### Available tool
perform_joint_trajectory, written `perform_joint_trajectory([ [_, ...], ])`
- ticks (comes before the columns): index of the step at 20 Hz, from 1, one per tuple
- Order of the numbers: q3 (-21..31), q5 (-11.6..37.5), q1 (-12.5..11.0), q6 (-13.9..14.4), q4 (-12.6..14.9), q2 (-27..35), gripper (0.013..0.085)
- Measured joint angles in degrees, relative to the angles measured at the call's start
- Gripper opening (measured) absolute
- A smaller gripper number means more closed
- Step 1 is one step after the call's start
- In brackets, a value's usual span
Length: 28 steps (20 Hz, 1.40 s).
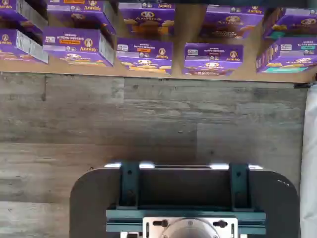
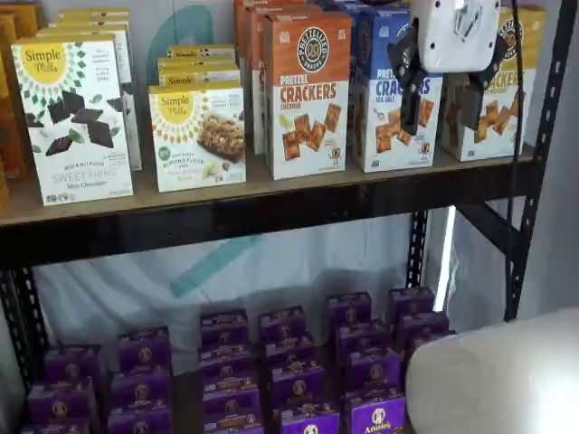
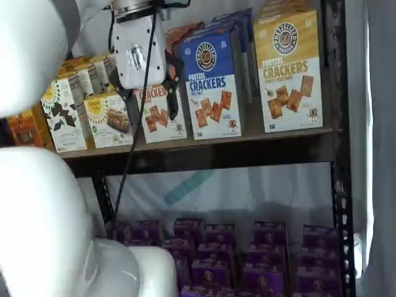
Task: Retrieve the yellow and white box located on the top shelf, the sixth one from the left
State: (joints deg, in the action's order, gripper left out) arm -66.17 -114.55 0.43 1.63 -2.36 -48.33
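Observation:
The yellow and white box [image 2: 499,108] [image 3: 289,68] stands upright at the right end of the top shelf [image 2: 271,194] [image 3: 204,143]. It shows whole in one shelf view and partly behind the gripper in the other. My gripper [image 2: 441,119] [image 3: 149,104] hangs in front of the shelf, apart from the boxes. Its white body is up high and its black fingers [image 2: 409,95] point down. The fingers are open with a plain gap and hold nothing. It is in front of the blue crackers box [image 2: 389,90] and the yellow box's left edge. The wrist view shows neither the box nor the fingers.
Left of the target stand an orange crackers box [image 2: 306,90] and white Simple Mills boxes [image 2: 72,117]. Several purple boxes [image 1: 143,54] [image 2: 298,380] fill the lower level. Black uprights [image 2: 534,163] frame the shelf. The arm's white body [image 3: 43,204] fills the near left, and a dark mount [image 1: 185,198] sits over the wooden floor.

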Motion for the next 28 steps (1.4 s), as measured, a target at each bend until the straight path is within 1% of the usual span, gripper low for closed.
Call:
perform_joint_trajectory([
  [1, -0.06, -0.2, -0.79, -0.39, -0.87, 0.09, 0.085],
  [2, -0.13, -0.54, -2.69, -1.23, -2.95, 0.22, 0.085],
  [3, -0.06, -0.53, -3.12, -1.44, -3.66, 0.19, 0.085],
  [7, 0.73, 0.62, -2.44, -0.83, -4.06, -0.36, 0.085],
  [10, 1.45, 2.25, -0.8, 0.0, -2.41, -0.81, 0.085],
  [13, 2.07, 4.25, 0.14, 0.18, -0.38, -0.96, 0.085],
  [16, 2.39, 6.22, -0.19, -0.77, 1.5, -0.53, 0.085],
  [19, 2.72, 8.49, -1.64, -2.61, 3.16, -0.01, 0.085],
  [22, 2.95, 11.33, -4.06, -5.29, 5.04, 0.69, 0.085],
  [23, 2.96, 12.57, -5.51, -6.71, 5.45, 1.06, 0.085],
  [24, 2.81, 13.79, -7.38, -8.44, 5.59, 1.57, 0.085],
  [25, 2.53, 15.17, -9.74, -10.61, 5.52, 2.23, 0.085],
  [27, 2.06, 17.1, -13.2, -13.79, 5.11, 3.24, 0.085],
  [28, 1.7, 18.23, -15.34, -15.8, 4.74, 3.9, 0.085],
])
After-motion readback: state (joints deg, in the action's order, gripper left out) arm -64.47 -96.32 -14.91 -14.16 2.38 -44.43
